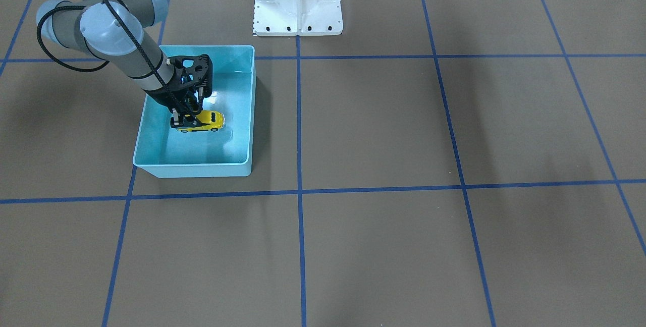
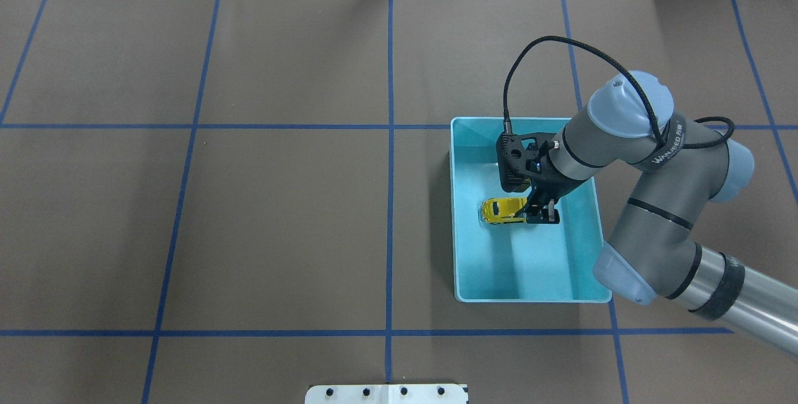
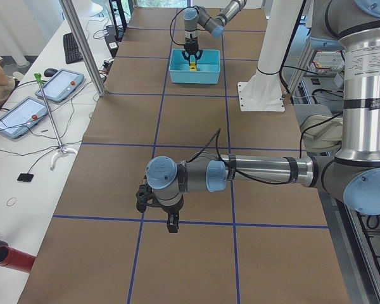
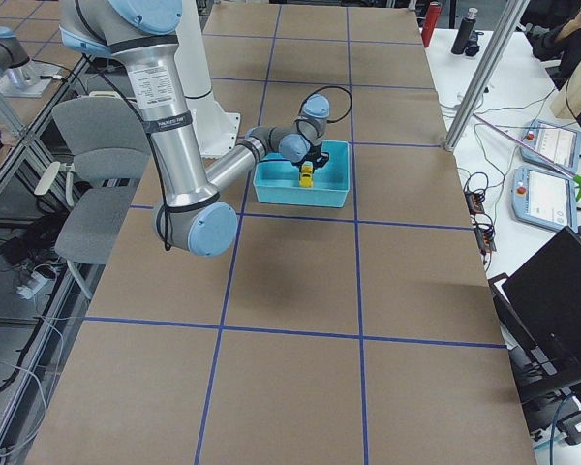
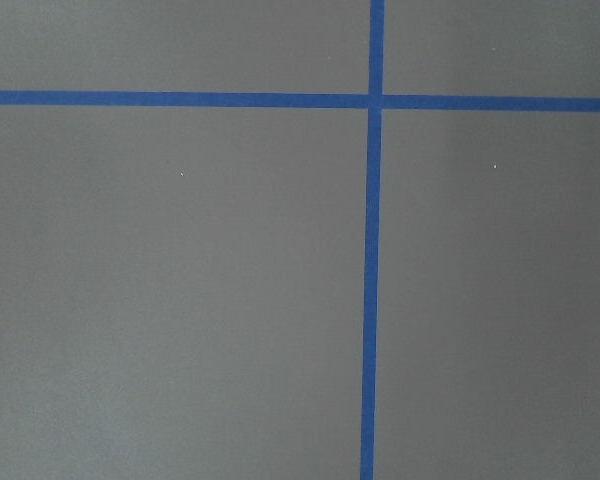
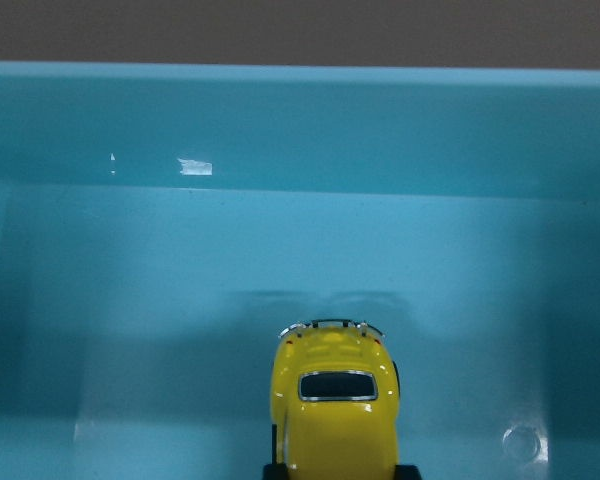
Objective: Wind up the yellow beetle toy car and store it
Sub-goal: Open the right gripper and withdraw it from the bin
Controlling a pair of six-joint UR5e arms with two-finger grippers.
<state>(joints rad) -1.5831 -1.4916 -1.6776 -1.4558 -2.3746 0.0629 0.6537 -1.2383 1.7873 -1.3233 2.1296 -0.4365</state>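
1. Over the table point(image 3: 196, 266), your left gripper point(image 3: 172, 227): open or closed, couldn't tell.
2. Yellow beetle toy car point(image 2: 502, 211) was inside the light blue bin point(image 2: 530, 267), right gripper point(image 2: 541, 214) at its sides.
3. Judged light, rigid, glossy-slick; pinch the sides.

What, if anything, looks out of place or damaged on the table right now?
Nothing stands out. The tiny glossy yellow beetle toy car sits upright inside the light blue plastic bin, gripped at one end by the right tool. Nothing looks spilled or broken.
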